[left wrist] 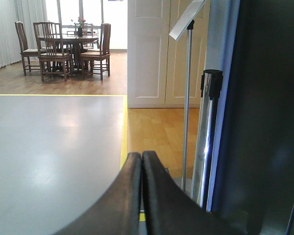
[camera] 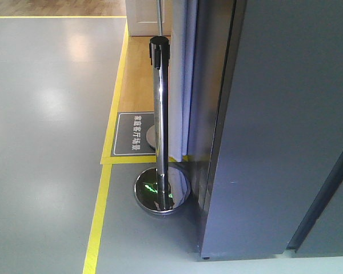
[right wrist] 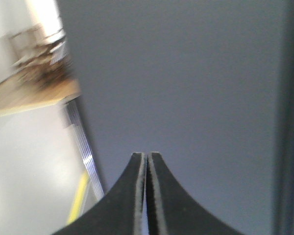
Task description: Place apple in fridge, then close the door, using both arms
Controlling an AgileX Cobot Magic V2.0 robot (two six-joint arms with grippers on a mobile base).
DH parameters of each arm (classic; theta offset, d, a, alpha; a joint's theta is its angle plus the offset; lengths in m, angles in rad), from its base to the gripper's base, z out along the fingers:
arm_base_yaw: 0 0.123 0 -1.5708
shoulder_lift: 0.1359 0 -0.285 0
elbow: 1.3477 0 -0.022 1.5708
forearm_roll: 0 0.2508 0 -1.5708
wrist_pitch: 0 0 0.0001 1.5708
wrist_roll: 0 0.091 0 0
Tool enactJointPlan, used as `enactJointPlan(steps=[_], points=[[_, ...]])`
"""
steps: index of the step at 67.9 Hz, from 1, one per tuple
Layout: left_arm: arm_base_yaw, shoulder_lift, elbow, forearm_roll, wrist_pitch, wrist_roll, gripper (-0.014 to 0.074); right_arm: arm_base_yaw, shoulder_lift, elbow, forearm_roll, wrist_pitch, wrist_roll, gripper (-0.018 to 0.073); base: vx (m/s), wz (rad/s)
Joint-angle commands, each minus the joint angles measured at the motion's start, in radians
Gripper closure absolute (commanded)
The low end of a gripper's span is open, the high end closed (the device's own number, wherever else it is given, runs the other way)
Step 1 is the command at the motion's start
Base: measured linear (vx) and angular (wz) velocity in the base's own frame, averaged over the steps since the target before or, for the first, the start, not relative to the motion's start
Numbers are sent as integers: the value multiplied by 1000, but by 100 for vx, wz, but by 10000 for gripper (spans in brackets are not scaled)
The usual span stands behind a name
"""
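The tall dark grey fridge (camera: 280, 131) is seen from outside, filling the right side; the apple cannot be seen. A chrome stanchion post (camera: 159, 125) stands just beside it (round base on grey floor). Left claw (left wrist: 141, 155) and right claw (right wrist: 147, 155) are each pressed together, empty.

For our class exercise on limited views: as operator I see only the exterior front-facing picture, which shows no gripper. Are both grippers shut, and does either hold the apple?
Observer: The left gripper is shut, fingers pressed together, nothing between them.
Operator: And the right?
Observer: The right gripper is shut and empty too, facing a dark grey panel.
Operator: Any apple elsewhere?
Observer: None in any view; behind the left gripper stands a far dining table.
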Motion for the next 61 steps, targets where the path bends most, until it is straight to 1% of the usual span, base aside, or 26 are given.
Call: enactJointPlan(steps=[1,2,4,7,8,10,11,14,15,17,18,22,25,29,33,38,45,52,61], points=[[3,-16,29,-9,-78,0,602,2,-74,14,356,142,-291,561,0,0],[3,-16,29,-9,-78,0,602,2,-88,19,395,152,-358,561,0,0],[3,-16,29,-9,-78,0,602,2,-121,29,483,162,-451,561,0,0],[3,-16,29,-9,-78,0,602,2,-162,39,576,159,-599,561,0,0],[3,-16,29,-9,-78,0,602,2,-175,43,607,158,-675,561,0,0],[3,-16,29,-9,-78,0,602,2,-209,49,669,146,-773,561,0,0],[3,-16,29,-9,-78,0,602,2,-223,51,718,144,-821,561,0,0],[3,-16,29,-9,-78,0,602,2,-263,58,823,132,-958,561,0,0],[3,-16,29,-9,-78,0,602,2,-277,60,858,129,-1022,561,0,0],[3,-16,29,-9,-78,0,602,2,-308,68,929,124,-1105,561,0,0],[3,-16,29,-9,-78,0,602,2,-321,71,981,121,-1145,561,0,0],[3,-16,29,-9,-78,0,602,2,-368,93,1096,110,-1311,561,0,0],[3,-16,29,-9,-78,0,602,2,-407,118,1178,97,-1399,561,0,0],[3,-16,29,-9,-78,0,602,2,-454,151,1249,81,-1486,561,0,0],[3,-16,29,-9,-78,0,602,2,-506,192,1293,62,-1522,561,0,0],[3,-16,29,-9,-78,0,602,2,-561,245,1296,17,-1515,561,0,0],[3,-16,29,-9,-78,0,602,2,-590,314,1278,-49,-1478,561,0,0],[3,-16,29,-9,-78,0,602,3,-590,366,1235,-66,-1418,561,0,0],[3,-16,29,-9,-78,0,602,3,-590,433,1235,-112,-1371,561,0,0]])
